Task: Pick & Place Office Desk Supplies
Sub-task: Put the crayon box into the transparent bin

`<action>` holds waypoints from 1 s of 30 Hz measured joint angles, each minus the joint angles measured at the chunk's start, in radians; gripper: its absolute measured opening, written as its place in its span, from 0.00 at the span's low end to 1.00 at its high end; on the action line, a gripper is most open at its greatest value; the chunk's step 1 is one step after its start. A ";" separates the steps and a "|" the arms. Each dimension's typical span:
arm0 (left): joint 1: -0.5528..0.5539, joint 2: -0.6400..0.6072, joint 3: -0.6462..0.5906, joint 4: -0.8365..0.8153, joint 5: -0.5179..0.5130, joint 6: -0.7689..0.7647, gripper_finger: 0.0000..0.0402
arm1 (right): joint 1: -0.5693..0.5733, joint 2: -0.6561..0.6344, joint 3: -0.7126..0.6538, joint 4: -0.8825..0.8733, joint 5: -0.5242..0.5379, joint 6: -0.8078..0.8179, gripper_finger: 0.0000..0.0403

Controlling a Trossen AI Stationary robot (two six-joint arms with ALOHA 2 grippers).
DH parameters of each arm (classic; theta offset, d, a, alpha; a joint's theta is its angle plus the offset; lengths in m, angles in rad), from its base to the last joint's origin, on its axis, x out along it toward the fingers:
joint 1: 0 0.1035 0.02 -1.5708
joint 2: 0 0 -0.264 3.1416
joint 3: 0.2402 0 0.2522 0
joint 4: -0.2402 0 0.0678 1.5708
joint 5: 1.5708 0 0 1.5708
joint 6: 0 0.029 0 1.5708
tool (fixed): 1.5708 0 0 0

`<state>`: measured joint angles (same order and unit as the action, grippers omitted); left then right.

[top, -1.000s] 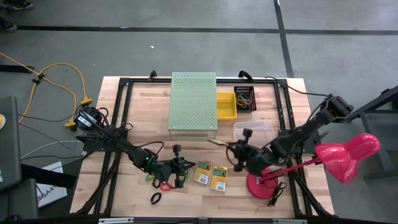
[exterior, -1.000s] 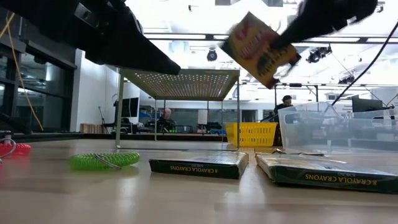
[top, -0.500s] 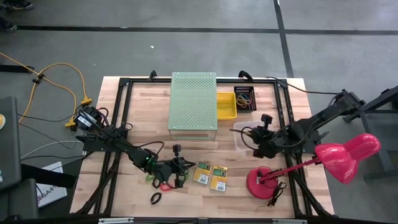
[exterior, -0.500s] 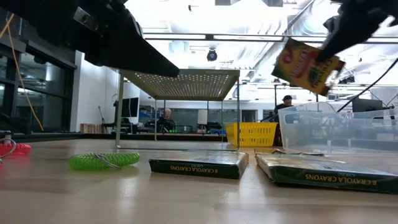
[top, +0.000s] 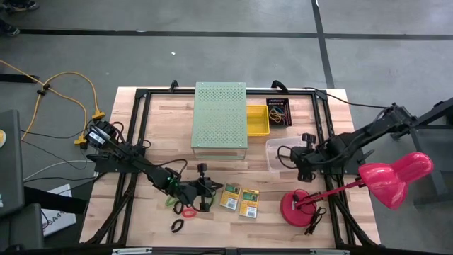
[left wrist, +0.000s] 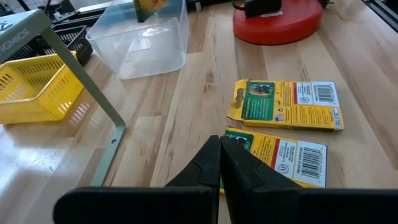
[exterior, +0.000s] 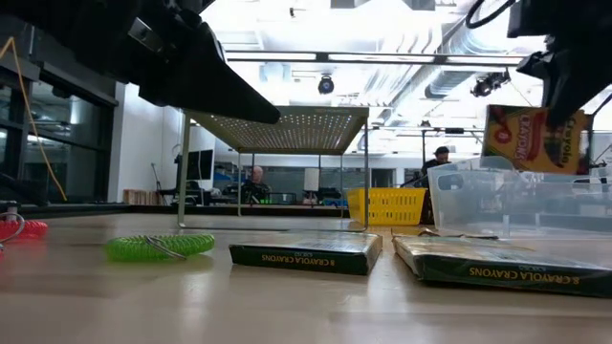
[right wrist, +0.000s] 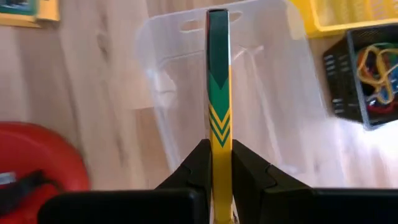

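Note:
My right gripper [top: 296,156] is shut on a yellow-and-green crayon box [exterior: 535,139], which it holds over a clear plastic bin [top: 282,147]. Two more crayon boxes [top: 230,197] [top: 249,202] lie flat on the table near the front. My left gripper [top: 207,193] hangs shut just left of them, above the wood, and holds nothing. Left of it lie a green band [top: 172,200], a red band [top: 187,210] and a black band [top: 177,226]. In the left wrist view the shut fingers [left wrist: 221,146] point toward the two boxes [left wrist: 289,104]. My right gripper pinches the crayon box's two broad faces [right wrist: 218,144] between its two fingers, at the box's upper end. The fingers come from above, slanting steeply down. The box hangs upright below them, clear of the table, its lower end about level with the bin's rim [exterior: 497,164].
A large pale-green perforated box [top: 220,117] stands at the far middle. A yellow basket [top: 257,120] and a black basket of bands [top: 278,113] sit right of it. A pink lamp [top: 396,173] with a red base [top: 301,207] stands at the near right.
My right gripper has carried the crayon box toward the table's right and far edges, from left of the clear bin to above it. It has tipped to point more steeply down. The box has turned from tilted to upright.

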<state>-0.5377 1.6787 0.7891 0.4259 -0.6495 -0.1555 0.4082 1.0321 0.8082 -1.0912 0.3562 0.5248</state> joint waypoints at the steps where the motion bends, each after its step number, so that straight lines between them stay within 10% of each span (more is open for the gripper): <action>1: 0.000 0.000 0.000 0.000 0.000 0.000 0.00 | -0.010 0.000 -0.009 0.004 -0.008 -0.007 0.08; 30: 0.000 0.001 0.000 -0.002 -0.001 -0.001 0.00 | -0.165 0.002 -0.142 0.112 -0.273 -0.087 0.09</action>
<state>-0.5377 1.6794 0.7891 0.4244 -0.6506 -0.1569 0.2430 1.0339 0.6665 -0.9797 0.0829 0.4374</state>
